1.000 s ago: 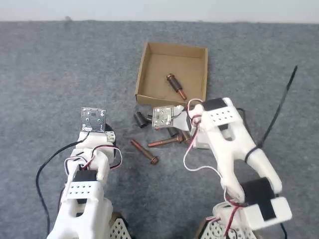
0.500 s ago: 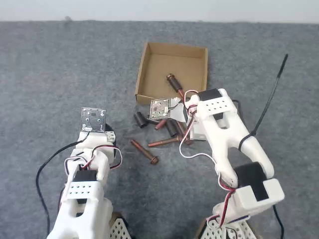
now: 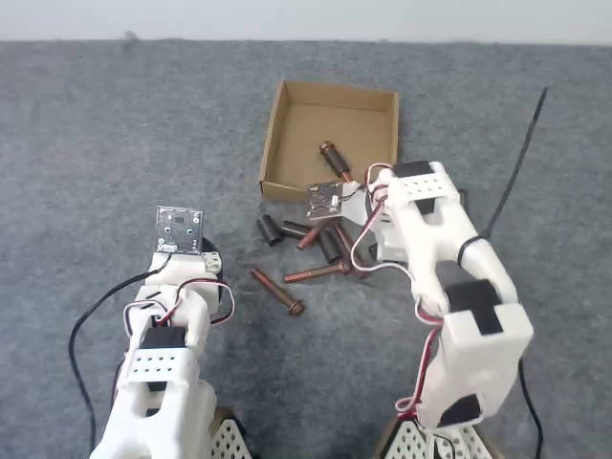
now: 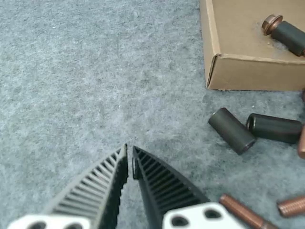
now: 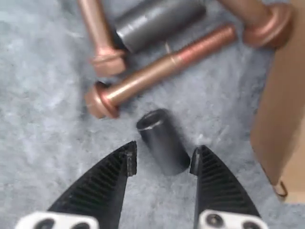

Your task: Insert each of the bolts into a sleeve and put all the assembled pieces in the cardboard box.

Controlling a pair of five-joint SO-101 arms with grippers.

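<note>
A grey, felt-like table surface (image 3: 115,124) runs up to a pale wall along the top of the high view. The right gripper (image 5: 163,155) stands well open, its ribbed jaws either side of a dark sleeve (image 5: 164,142) that lies on the felt between them. Whether either jaw presses on it I cannot tell. Just past this sleeve lies a copper bolt (image 5: 159,71), then a second bolt (image 5: 97,33) and a second sleeve (image 5: 157,19). The cardboard box (image 3: 271,143) sits in the upper centre of the high view, with this cluster just below its near wall. Inside it lies one assembled piece (image 3: 337,161), a bolt in its sleeve. Left of the cluster are two loose sleeves (image 3: 269,229), and lower, near the frame's centre, a lone bolt (image 3: 277,290). The left gripper (image 4: 130,150), on the arm at the lower left of the high view, is closed to a thin slit with nothing in it, over bare felt.
</note>
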